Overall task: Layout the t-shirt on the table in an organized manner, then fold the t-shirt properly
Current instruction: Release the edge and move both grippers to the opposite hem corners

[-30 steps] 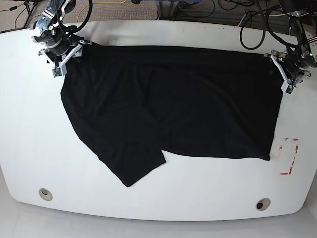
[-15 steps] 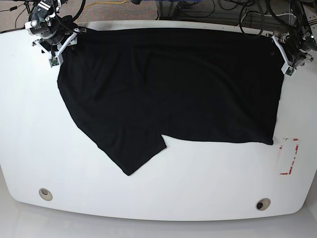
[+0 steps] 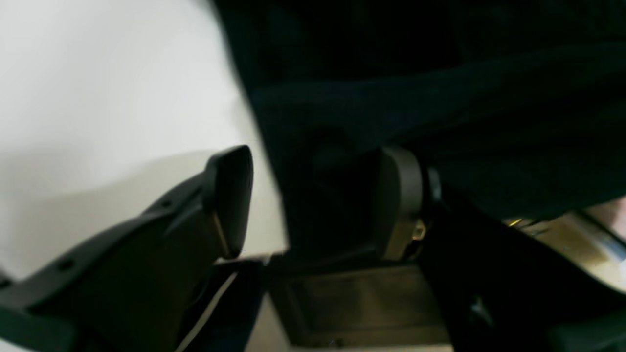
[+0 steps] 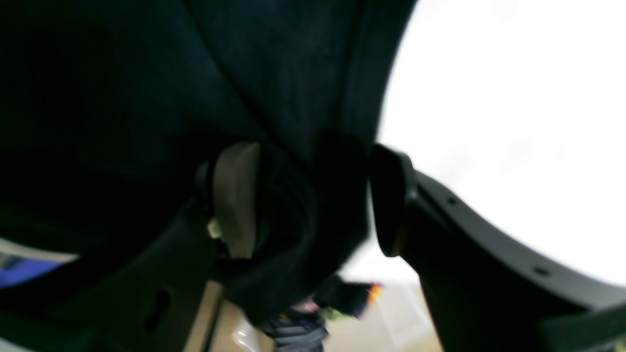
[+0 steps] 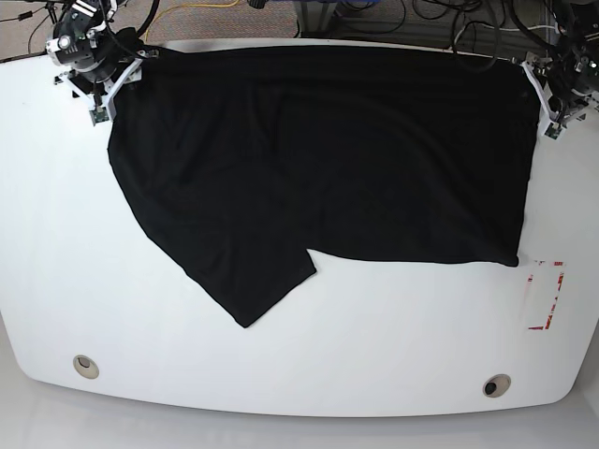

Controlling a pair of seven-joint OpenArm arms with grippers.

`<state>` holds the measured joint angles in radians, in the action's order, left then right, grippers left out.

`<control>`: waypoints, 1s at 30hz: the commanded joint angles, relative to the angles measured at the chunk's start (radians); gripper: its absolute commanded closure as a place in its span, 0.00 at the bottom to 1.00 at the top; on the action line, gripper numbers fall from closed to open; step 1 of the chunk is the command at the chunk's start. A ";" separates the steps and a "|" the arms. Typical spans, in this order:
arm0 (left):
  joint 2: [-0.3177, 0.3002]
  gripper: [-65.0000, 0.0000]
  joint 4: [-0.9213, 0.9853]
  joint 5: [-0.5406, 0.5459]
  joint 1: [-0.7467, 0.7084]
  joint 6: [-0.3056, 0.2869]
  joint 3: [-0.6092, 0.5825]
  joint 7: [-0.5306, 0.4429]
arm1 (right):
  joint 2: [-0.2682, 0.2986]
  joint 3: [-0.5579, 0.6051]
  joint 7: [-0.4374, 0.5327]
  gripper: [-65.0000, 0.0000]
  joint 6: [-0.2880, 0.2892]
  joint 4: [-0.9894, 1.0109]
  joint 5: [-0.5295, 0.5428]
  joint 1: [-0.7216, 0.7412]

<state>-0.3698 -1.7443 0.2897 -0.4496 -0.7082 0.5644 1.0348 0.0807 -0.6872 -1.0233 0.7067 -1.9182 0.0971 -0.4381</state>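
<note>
The black t-shirt (image 5: 318, 159) lies spread across the white table (image 5: 56, 234), its upper edge along the far rim and one sleeve pointing toward the near left. My left gripper (image 5: 541, 92) sits at the shirt's far right corner. In the left wrist view the gripper (image 3: 313, 200) has cloth (image 3: 440, 98) between its pads, with a sliver of table beside one pad. My right gripper (image 5: 110, 86) is at the far left corner. The right wrist view shows this gripper (image 4: 313, 200) part open around bunched cloth (image 4: 274, 73) that fills the gap.
A red tape rectangle (image 5: 546, 295) marks the table near the right edge. Two round metal grommet holes (image 5: 86, 366) (image 5: 497, 384) sit near the front rim. Cables (image 5: 393, 14) lie on the floor beyond the far edge.
Both grippers have moved toward the far edge, dragging the shirt's upper corners with them. The upper edge now lies at the far rim and the cloth is stretched flatter.
</note>
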 commanded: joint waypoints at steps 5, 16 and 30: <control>-0.007 0.45 -0.108 -0.008 0.070 0.010 0.047 0.085 | 0.009 -0.009 0.010 0.49 -0.009 -0.111 -0.004 -0.005; 0.013 0.45 -0.165 -0.008 0.234 0.010 0.111 0.210 | -0.002 -0.007 0.007 0.49 -0.009 -0.109 -0.010 0.126; -0.007 0.46 -0.162 -0.016 0.341 0.010 0.144 0.322 | 0.006 0.051 -0.062 0.50 -0.009 -0.057 -0.013 0.347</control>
<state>-0.3435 -1.8915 0.2806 -0.1276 -0.6975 0.6922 1.3697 0.0757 -0.6491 -1.1034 0.6998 -1.9858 0.0719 -0.1303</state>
